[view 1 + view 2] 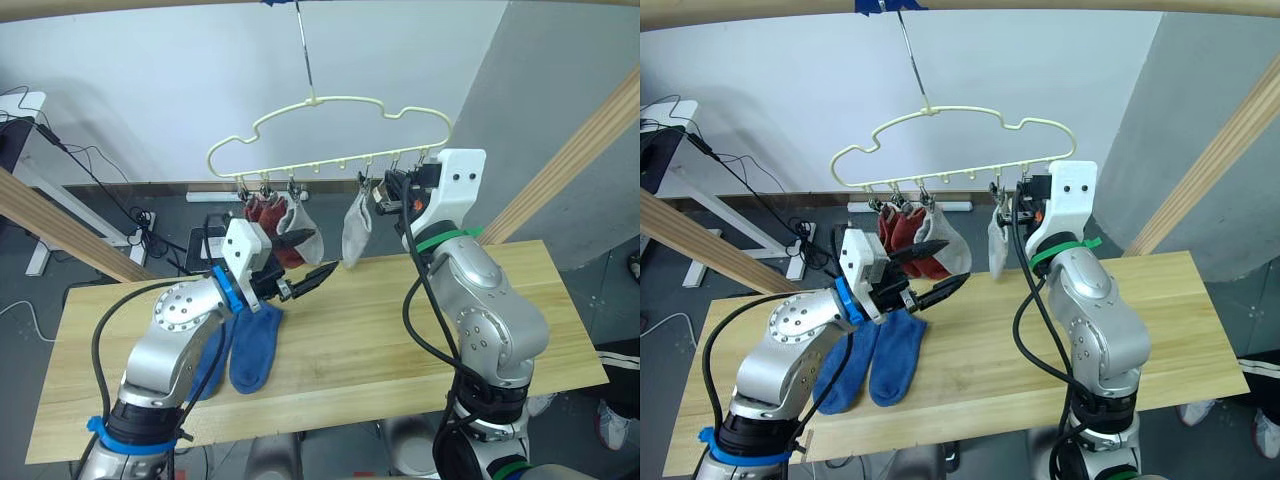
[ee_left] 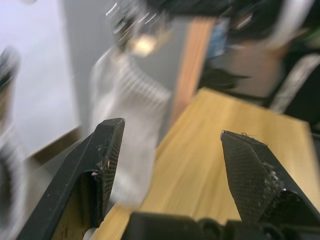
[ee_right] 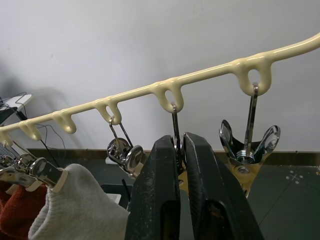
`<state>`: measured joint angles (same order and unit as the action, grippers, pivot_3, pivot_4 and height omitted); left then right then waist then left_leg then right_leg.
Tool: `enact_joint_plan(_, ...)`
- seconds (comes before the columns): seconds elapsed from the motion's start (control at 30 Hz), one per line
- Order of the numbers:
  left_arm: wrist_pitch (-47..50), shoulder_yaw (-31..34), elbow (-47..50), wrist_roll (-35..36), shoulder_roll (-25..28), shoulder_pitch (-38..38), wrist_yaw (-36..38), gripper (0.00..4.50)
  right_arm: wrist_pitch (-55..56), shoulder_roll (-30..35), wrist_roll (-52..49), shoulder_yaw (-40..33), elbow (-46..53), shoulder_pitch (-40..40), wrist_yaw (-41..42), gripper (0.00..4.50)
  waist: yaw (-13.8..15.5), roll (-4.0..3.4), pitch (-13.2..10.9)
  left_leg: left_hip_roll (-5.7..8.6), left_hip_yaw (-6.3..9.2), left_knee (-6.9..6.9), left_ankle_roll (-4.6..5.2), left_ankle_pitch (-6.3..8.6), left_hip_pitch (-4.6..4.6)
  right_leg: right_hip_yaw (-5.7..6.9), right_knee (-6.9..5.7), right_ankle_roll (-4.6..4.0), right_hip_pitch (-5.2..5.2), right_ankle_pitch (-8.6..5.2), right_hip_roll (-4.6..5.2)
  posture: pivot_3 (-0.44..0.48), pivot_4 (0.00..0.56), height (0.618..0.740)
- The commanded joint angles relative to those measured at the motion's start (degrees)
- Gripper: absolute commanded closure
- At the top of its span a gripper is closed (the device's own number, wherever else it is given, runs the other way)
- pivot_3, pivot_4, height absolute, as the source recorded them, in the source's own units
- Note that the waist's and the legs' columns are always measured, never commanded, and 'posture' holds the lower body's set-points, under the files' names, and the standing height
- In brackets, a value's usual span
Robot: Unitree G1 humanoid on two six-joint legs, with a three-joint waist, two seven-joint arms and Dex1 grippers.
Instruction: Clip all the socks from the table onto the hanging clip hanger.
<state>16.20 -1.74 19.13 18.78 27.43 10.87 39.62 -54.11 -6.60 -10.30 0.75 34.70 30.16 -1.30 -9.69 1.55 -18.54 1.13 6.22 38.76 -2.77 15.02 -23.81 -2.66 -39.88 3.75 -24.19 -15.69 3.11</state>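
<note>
The right tool (image 3: 180,165) is reaching up to the clip hanger (image 1: 330,125), its two black fingers clenched on a metal clip (image 3: 176,150) that is dangling from one of the loops along the hanger's lower bar. In the right wrist view an unused clip (image 3: 248,150) is hanging just beside that one, its jaws not holding anything. The left tool (image 1: 305,283) is hovering above the surface (image 1: 380,340), pointing toward the middle of the hanger, with its fingers (image 2: 107,155) spread apart and nothing between them.

The pale yellow hanger is hanging by its thin hook from a blue-taped point on the wooden beam (image 1: 1040,5) overhead. Four socks are already hanging from it: two rust red socks (image 1: 262,212) are sitting together at the robot's left end, a light grey sock (image 1: 303,235) is hanging just beside them and partly in front of them, and a second light grey sock (image 1: 355,232) is hanging further along, near the right tool.

Two blue socks (image 1: 255,345) are lying side by side on the pale wood surface, under the left arm, touching each other along their length. One of them is being partly hidden by the arm.
</note>
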Motion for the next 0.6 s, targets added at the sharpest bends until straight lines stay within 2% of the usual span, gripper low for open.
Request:
enact_joint_plan(0.03, -1.62, 1.66, -1.89, -5.92, -3.03, -6.90, -9.43, 0.24, 1.33, 0.46, -0.64, 0.43, 1.86, 0.04, 0.26, 4.50, -0.15, -0.02, 0.18, -0.01, 0.01, 0.00, 0.00, 0.00, 0.02, -0.05, 0.01, 0.00, 0.00, 0.00, 0.01, -0.266, 0.265, 0.740)
enact_joint_plan(0.07, -2.66, 1.90, -2.32, -7.12, -3.85, -8.36, -11.12, 0.01, 1.21, 0.56, -0.69, 0.44, 1.89, 0.07, 0.29, 4.50, -0.20, -0.02, 0.18, -0.01, 0.01, -0.01, 0.01, 0.01, 0.03, -0.07, 0.02, 0.00, 0.00, 0.00, 0.01, -0.266, 0.265, 0.740)
enact_joint_plan(0.13, -3.34, 2.38, -3.54, -9.65, -5.41, -10.46, -15.05, 0.01, 1.01, 0.79, -0.89, 0.37, 1.99, 0.15, 0.38, 4.50, -0.12, -0.01, 0.18, -0.01, 0.01, -0.01, 0.01, 0.01, 0.02, -0.04, 0.02, 0.00, -0.02, 0.00, 0.01, -0.264, 0.268, 0.740)
enact_joint_plan(0.23, 1.71, 4.16, -5.92, -10.42, -9.41, -12.71, -21.87, 0.01, 0.65, 1.20, -1.22, 0.33, 1.88, 0.32, 0.72, 4.50, 0.27, 0.00, 0.22, -0.01, 0.04, 0.00, 0.05, -0.03, 0.01, 0.04, -0.02, -0.05, 0.00, 0.03, 0.01, -0.261, 0.269, 0.740)
enact_joint_plan(0.6, 7.14, 2.33, -12.24, -14.25, -13.36, -14.81, -27.25, 0.01, -0.06, 1.87, -1.55, 0.74, 1.62, 0.69, 1.59, 4.50, 0.11, -0.02, 0.66, 0.02, 0.00, 0.01, 0.13, -0.08, 0.02, 0.02, -0.02, -0.04, 0.02, 0.11, 0.00, -0.271, 0.269, 0.740)
